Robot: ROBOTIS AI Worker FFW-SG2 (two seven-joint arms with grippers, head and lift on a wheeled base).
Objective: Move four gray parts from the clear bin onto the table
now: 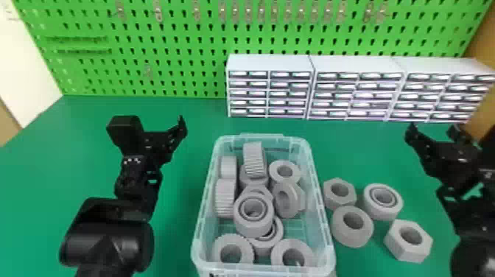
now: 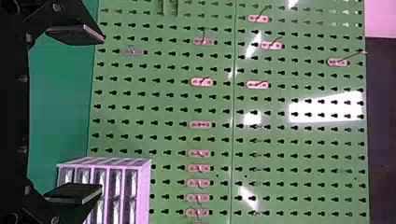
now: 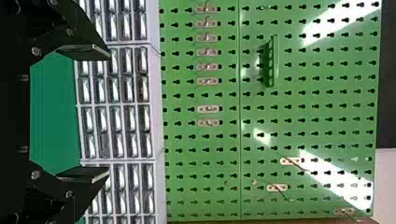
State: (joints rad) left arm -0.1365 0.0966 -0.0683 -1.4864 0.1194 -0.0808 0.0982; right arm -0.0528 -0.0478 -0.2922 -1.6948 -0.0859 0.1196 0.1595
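A green table [image 1: 88, 154] holds a clear bin [image 1: 263, 136] near the middle of the head view, with the task's gray parts split between its inside and the tabletop. Four gray parts lie on the table to the right of the bin, in a loose cluster: a hex nut [image 1: 336, 203] just beside the bin's wall, a double-ringed part [image 1: 383, 214] to its right, a plain round ring [image 1: 351, 240] nearer the robot, and a second hex nut [image 1: 405, 252] farthest right and nearest the robot. All four have their holes facing up. Inside the bin is a jumble of more gray pieces, including a ribbed piece [image 1: 254, 158] toward the far end, another double-ringed piece [image 1: 253, 230] resting on others near the middle, and two round pieces side by side at the near end. The left gripper [image 1: 154, 124] is above the table to the left of the bin, its jaws spread wide with nothing between them. The right gripper [image 1: 434, 129] is at the far right, beyond the four loose parts, its jaws also wide apart and empty. Behind, white drawer cabinets [image 1: 270, 62] stand at the table's back, against a green pegboard [image 1: 176, 66] with small hooks.
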